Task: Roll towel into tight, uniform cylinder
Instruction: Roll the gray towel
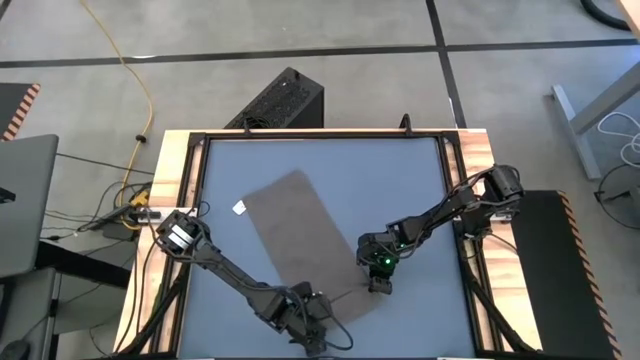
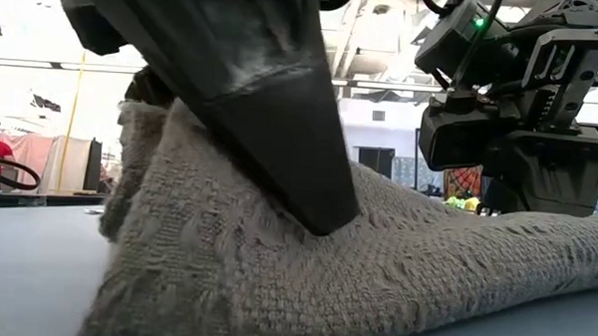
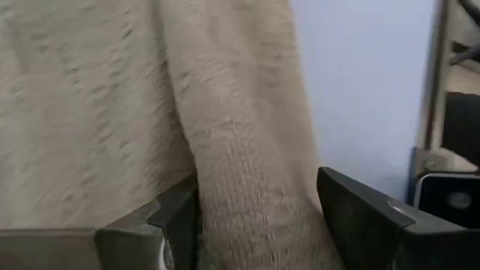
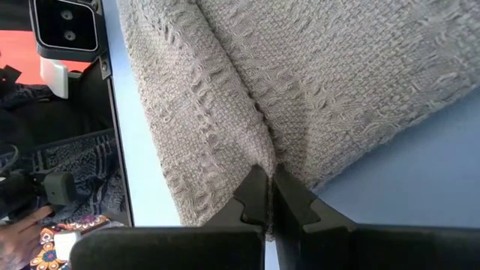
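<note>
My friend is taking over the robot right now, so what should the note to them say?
Left tool: open, fingers either side of a raised fold at the towel's near end.
Right tool: shut on the towel, pinching its near right edge.
The towel lies mostly flat and slanted across the blue table, its white tag at the left edge.
Done: the near end is bunched up a little.
Left: nearly all of the rolling; no tight cylinder yet.

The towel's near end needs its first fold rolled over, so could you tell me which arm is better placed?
Probably the left: its open gripper straddles a raised fold of the towel; the right gripper is shut, pinching the edge.
</note>
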